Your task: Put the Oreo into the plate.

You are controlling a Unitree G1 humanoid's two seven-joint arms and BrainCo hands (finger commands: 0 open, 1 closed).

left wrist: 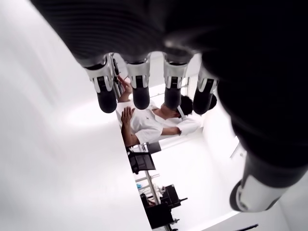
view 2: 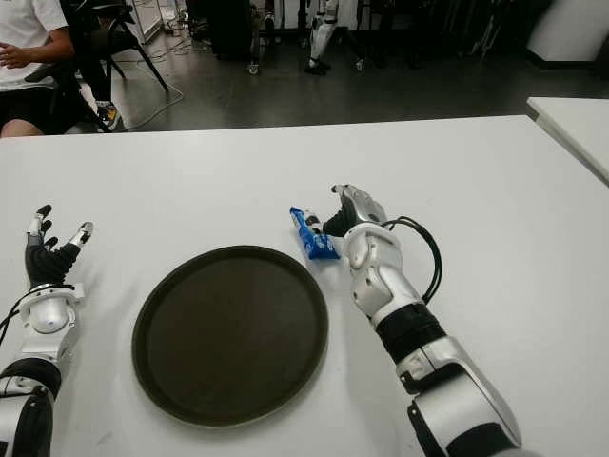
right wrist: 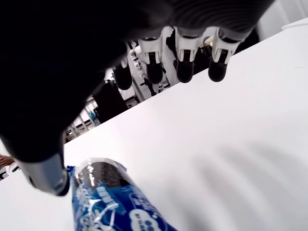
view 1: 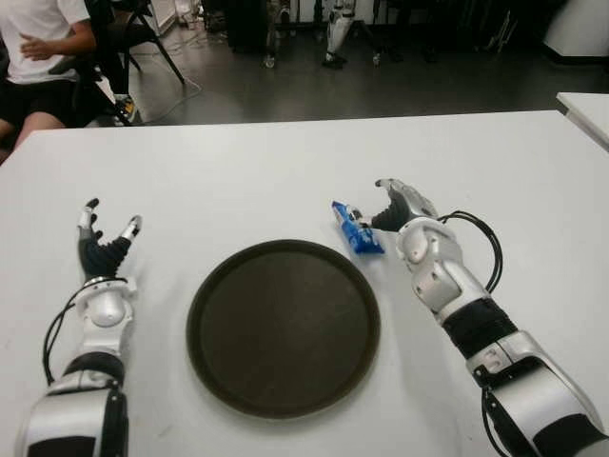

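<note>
Oreo pack (view 1: pixel 357 228), blue wrapper, lies flat on the white table (view 1: pixel 285 171), just beyond the far right rim of the round dark plate (view 1: pixel 284 327) and outside it. We note the right hand (view 1: pixel 395 205) immediately right of the pack, fingers spread; in the right wrist view the thumb tip (right wrist: pixel 54 180) sits at the pack's (right wrist: pixel 108 202) end, the other fingertips (right wrist: pixel 185 70) well above the table, so nothing is gripped. We cannot tell whether the thumb touches the wrapper. Left hand (view 1: pixel 103 240) shows left of the plate, fingers extended and apart, holding nothing. A seated person (view 1: pixel 43 48) is at the far left beyond the table.
</note>
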